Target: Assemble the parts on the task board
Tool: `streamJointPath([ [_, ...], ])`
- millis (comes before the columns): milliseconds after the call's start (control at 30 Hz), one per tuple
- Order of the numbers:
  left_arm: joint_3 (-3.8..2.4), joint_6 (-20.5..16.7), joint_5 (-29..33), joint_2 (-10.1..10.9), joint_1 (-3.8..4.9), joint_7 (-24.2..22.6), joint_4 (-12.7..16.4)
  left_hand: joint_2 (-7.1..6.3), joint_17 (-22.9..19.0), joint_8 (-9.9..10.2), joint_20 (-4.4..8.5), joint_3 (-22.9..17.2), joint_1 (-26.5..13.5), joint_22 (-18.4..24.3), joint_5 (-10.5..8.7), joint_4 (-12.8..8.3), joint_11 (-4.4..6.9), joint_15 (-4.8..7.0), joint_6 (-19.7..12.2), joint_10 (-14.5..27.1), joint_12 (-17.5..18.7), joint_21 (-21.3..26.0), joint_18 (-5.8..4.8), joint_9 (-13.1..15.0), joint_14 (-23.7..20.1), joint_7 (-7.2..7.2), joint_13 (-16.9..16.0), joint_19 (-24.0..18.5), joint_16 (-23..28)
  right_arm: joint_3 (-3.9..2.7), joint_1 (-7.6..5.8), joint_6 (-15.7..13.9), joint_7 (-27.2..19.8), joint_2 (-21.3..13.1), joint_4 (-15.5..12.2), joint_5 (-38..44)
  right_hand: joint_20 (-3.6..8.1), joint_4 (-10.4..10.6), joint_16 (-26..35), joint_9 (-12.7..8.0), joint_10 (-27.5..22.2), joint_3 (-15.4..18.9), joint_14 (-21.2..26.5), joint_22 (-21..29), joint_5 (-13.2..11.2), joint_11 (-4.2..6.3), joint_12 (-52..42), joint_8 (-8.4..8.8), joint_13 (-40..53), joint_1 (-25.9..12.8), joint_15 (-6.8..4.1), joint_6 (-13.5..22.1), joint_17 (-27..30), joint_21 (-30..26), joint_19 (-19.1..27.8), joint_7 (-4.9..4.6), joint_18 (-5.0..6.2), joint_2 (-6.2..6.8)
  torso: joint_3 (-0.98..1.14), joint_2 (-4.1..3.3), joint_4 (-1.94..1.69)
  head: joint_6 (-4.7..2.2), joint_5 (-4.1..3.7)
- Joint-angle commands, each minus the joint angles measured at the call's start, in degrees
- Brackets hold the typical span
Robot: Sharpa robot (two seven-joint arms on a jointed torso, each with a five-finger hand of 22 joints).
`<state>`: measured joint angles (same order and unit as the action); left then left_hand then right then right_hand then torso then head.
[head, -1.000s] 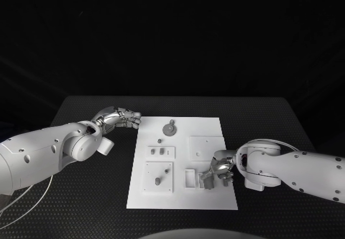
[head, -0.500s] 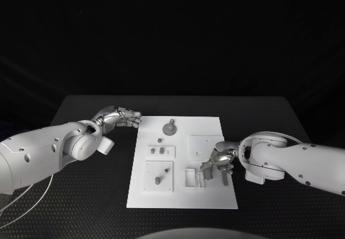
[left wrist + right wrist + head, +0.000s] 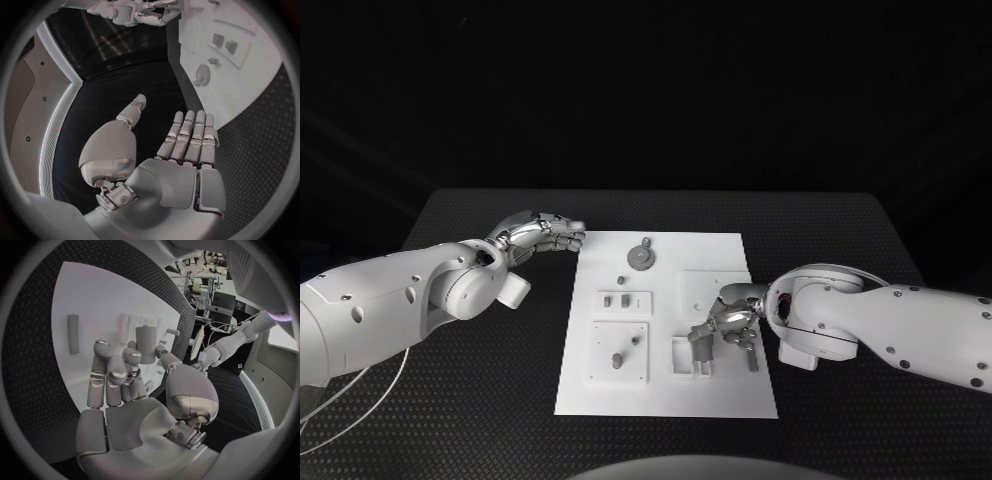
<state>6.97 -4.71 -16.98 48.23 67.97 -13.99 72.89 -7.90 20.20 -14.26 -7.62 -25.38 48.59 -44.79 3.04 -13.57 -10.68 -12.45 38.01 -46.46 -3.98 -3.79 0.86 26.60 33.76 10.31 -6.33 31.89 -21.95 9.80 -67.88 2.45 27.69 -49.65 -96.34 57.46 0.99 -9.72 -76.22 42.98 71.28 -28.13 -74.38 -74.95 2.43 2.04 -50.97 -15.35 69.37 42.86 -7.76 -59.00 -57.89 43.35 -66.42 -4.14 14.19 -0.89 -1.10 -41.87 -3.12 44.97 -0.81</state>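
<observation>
Grey cylindrical part (image 3: 145, 343), short peg with flat end, pinched level in right hand (image 3: 728, 328) over task board (image 3: 718, 250) near-right area, beside white slotted holder (image 3: 682, 358). Grey gear (image 3: 640, 259) lies at board's far middle. Left hand (image 3: 545, 234) empty, fingers straight and together, off board's far-left corner on black surface (image 3: 848, 240).

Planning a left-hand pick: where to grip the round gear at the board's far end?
Judgement: take the gear by its rim, from above. It lies flat on the task board, so only rim and top face are exposed. The left hand is nearest.
</observation>
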Motion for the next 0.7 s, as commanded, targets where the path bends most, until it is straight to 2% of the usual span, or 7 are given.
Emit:
streamJointPath([
  [33, -0.04, -0.39, 0.85, -0.16, 0.07, -0.56, 0.29, -1.54, -0.05, 0.96, 0.06, -0.66, 0.24, 0.16, 0.02, 1.21, -0.21, 0.14, -2.13, 2.13, 0.37, -0.08, -0.86, -0.06, -0.81, 0.67, 0.87, -0.57, 0.42, 0.25, 0.09, 1.20, -0.48, 0.92, 0.60, -2.02, -0.23, -6.66, -0.19, 0.14, 0.39, -7.14, 0.10, -1.00, 0.35, 0.08, 0.37, 0.16, -0.04, 0.07, -0.33, -0.35, 0.09, 0.14, -0.03, -0.12, 0.81, -0.46, 0.01, 0.01, 0.02, 0.00, 0.06],
  [67, -0.04, -0.61, 0.93, -0.17, 0.07, -0.58, 0.28, -2.57, -0.03, 1.31, -0.02, -1.47, 0.36, 0.22, 0.07, 2.19, -0.43, 0.19, -3.20, 3.07, 0.37, -0.08, -0.86, -0.06, -1.19, 1.26, 1.26, -0.76, 0.54, 0.31, 0.16, 1.16, -0.50, 1.29, 0.83, -2.05, -0.23, -6.65, -0.19, 0.14, 0.38, -7.14, 0.10, -0.99, 0.35, 0.08, 0.38, 0.17, -0.04, 0.04, -0.33, -0.34, 0.10, 0.13, -0.02, -0.12, 0.81, -0.46, 0.03, 0.01, 0.01, 0.01, 0.05],
  [100, -0.04, -0.99, 0.95, -0.18, 0.07, -0.63, 0.29, -4.35, 0.19, 1.09, -0.29, -3.66, 0.87, 0.30, 0.36, 4.80, -0.65, 0.11, -4.14, 3.98, -0.22, -0.11, -0.86, 0.46, -1.78, 1.51, 1.83, -1.24, 0.54, 0.34, 0.26, 1.20, -0.52, 1.65, 1.08, -2.07, -0.24, -6.64, -0.19, 0.14, 0.38, -7.15, 0.11, -0.99, 0.35, 0.08, 0.38, 0.18, -0.04, 0.02, -0.33, -0.34, 0.10, 0.13, -0.02, -0.13, 0.81, -0.46, 0.05, 0.01, 0.02, 0.02, 0.05],
  [233, -0.04, -1.32, 0.98, -0.19, 0.07, -0.79, 0.29, -5.82, 0.25, 0.94, -0.99, -4.55, 1.18, 0.42, 0.00, 7.22, -0.30, 0.19, -6.01, 6.29, 0.26, 0.05, -0.86, 1.25, -4.65, 0.95, 2.41, -2.94, 1.42, 0.42, 0.65, 1.32, -0.49, 2.66, 1.71, -2.38, -0.24, -6.62, -0.18, 0.14, 0.38, -7.19, 0.12, -0.99, 0.35, 0.07, 0.40, 0.21, -0.05, -0.07, -0.32, -0.33, 0.12, 0.11, -0.02, -0.13, 0.81, -0.50, 0.07, 0.00, 0.00, 0.10, 0.02],
  [500, -0.04, -1.17, 1.03, -0.22, 0.06, -0.72, 0.34, -5.93, 0.51, 0.69, -1.25, -4.36, 1.17, 0.36, 0.03, 7.99, -0.27, 0.19, -6.60, 6.71, 0.19, -0.05, -0.86, 1.72, -5.35, 0.97, 2.38, -3.74, 1.41, 0.48, 1.19, 1.81, -0.39, 3.82, 2.29, -2.49, -0.24, -6.62, -0.18, 0.14, 0.38, -7.19, 0.12, -0.99, 0.35, 0.07, 0.40, 0.21, -0.05, -0.07, -0.32, -0.33, 0.12, 0.11, -0.02, -0.13, 0.81, -0.50, 0.05, -0.03, -0.09, 0.26, 0.21],
  [533, -0.04, -1.14, 1.03, -0.20, 0.06, -0.71, 0.34, -5.59, 0.63, 0.92, -1.37, -3.97, 0.49, 0.33, -0.02, 8.60, -0.91, -0.37, -7.42, 7.28, 0.29, -0.05, -0.86, 1.77, -5.50, 1.60, 2.45, -4.08, 1.36, 0.48, 1.22, 1.74, -0.35, 3.92, 2.38, -2.49, -0.24, -6.62, -0.18, 0.14, 0.38, -7.19, 0.12, -0.99, 0.35, 0.07, 0.40, 0.21, -0.05, -0.07, -0.32, -0.33, 0.12, 0.11, -0.02, -0.13, 0.81, -0.50, 0.04, -0.04, -0.09, 0.29, 0.23],
  [700, -0.04, -1.01, 1.03, -0.16, 0.06, -0.69, 0.37, -5.62, 1.04, 0.76, -1.34, -3.71, 0.74, 0.08, 0.02, 9.04, -1.50, -0.70, -8.30, 7.34, 0.08, -0.26, -0.86, 2.28, -5.63, 2.24, 2.32, -4.29, 1.06, 0.49, 1.43, 2.02, -0.36, 4.18, 2.78, -2.51, -0.24, -6.62, -0.18, 0.14, 0.38, -7.19, 0.12, -0.99, 0.35, 0.07, 0.40, 0.21, -0.05, -0.07, -0.32, -0.33, 0.12, 0.11, -0.02, -0.13, 0.81, -0.50, 0.03, -0.01, 0.05, 0.40, 0.40],
])
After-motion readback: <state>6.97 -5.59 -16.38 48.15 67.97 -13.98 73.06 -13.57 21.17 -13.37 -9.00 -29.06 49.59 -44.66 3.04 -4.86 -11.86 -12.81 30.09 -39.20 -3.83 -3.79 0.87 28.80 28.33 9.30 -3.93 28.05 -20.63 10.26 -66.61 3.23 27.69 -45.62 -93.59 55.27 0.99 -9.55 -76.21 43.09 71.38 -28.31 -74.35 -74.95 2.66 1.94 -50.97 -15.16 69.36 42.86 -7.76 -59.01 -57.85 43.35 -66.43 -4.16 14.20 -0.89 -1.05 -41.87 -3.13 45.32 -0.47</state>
